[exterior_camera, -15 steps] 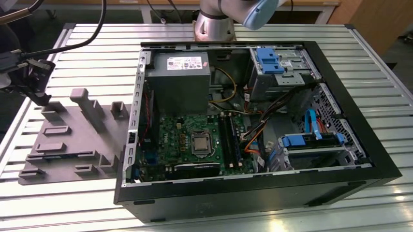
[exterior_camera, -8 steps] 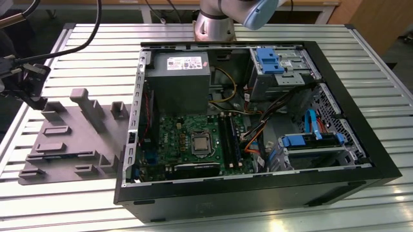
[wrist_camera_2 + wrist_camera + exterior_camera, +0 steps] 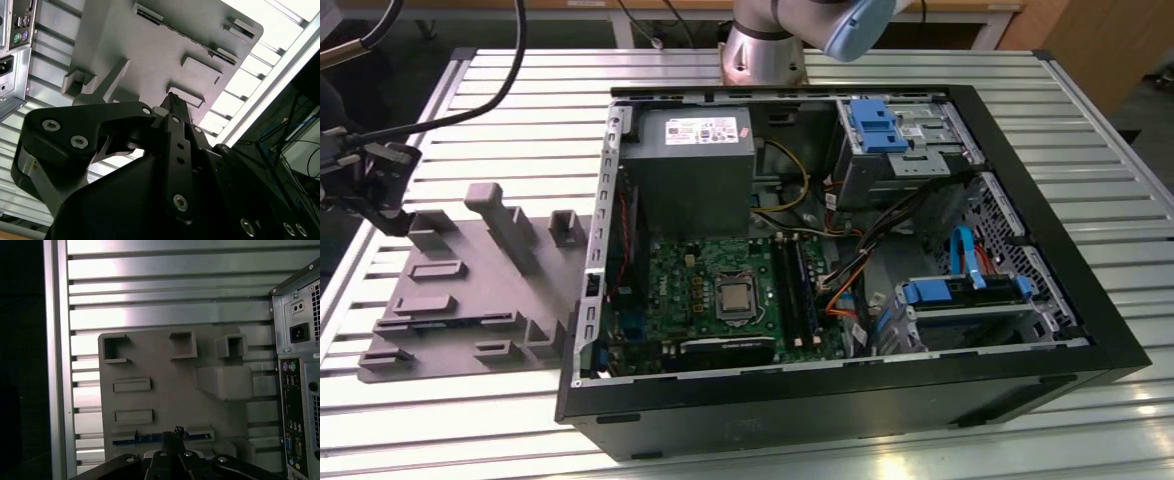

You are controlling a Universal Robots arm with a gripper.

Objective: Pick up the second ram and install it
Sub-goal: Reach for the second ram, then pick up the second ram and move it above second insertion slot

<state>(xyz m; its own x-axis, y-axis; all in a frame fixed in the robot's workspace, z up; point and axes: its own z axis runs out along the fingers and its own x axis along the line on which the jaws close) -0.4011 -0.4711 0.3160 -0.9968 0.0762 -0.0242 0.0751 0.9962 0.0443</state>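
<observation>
1. Step in hand, my read: the pick. The pincer [image 3: 387, 215] hangs over the grey holder tray [image 3: 467, 290] on the table [image 3: 454, 420], at the exterior view's left and well apart from the open computer case [image 3: 854, 400].
2. In the first wrist view, the second ram [image 3: 135, 439] stands on edge in a tray slot. The pincer tip lines up over its mid-length. Not touching: still above it.
3. Pincer state: together. Nothing shows lifted in it.
4. Install not yet started, judging by the ram sitting in the tray. The black memory slots [image 3: 794, 290] are on the board inside the case, beside the processor socket. Cannot tell if one is filled.
5. Next move calls for, my guess: the pincer set square across the thin top edge near the middle, then a straight pull out of the slot. The board is thin and likely binds if tilted.
</observation>
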